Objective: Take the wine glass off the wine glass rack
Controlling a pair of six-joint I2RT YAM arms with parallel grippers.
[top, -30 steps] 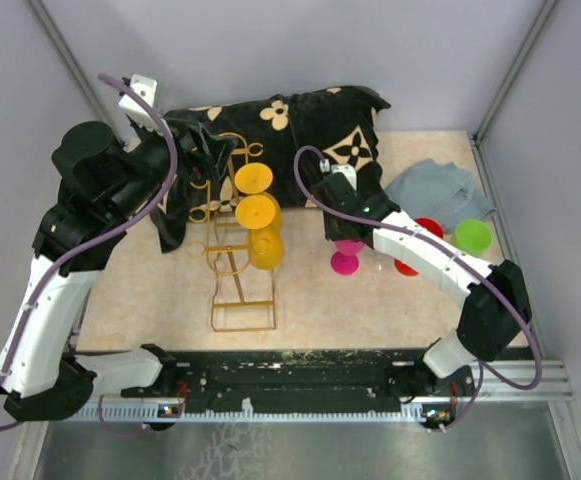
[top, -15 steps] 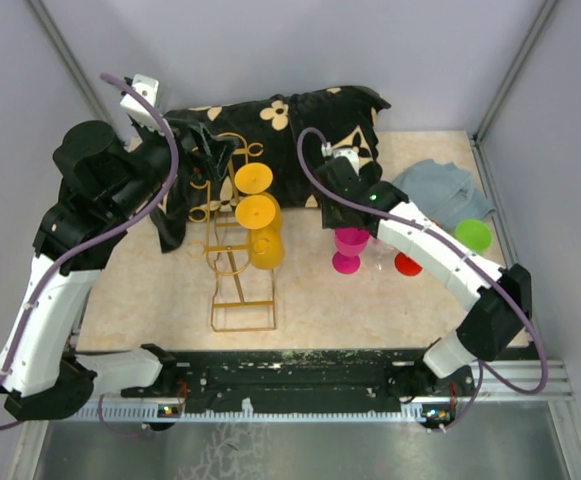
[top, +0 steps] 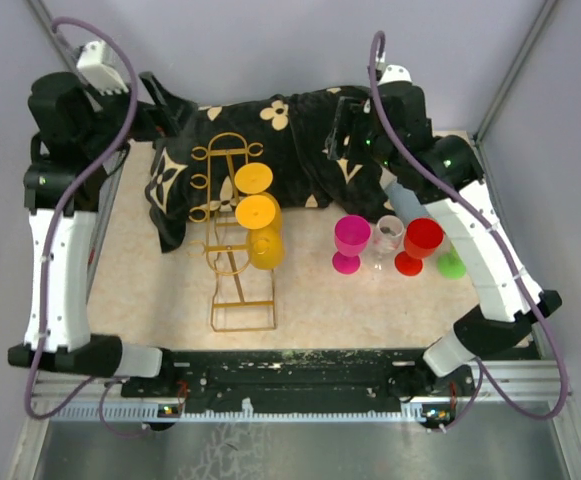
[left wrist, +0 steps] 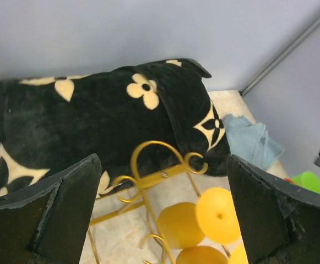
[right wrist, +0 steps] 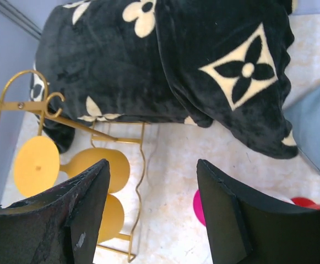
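The left claw (left wrist: pixel 160 212) and right claw (right wrist: pixel 153 217) were held spread, empty. Yellow wine glasses (top: pixel 257 212) were cradled between the wine glass rack (top: pixel 242 326) rails.

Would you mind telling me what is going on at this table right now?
Two robot arms are working on emptying the wine glass rack. Now the left gripper and right gripper are open, empty and raised near the black cloth. The yellow wine glasses sit in the rack; a pink glass, clear glass, red glass and green glass stand on the table beside it.
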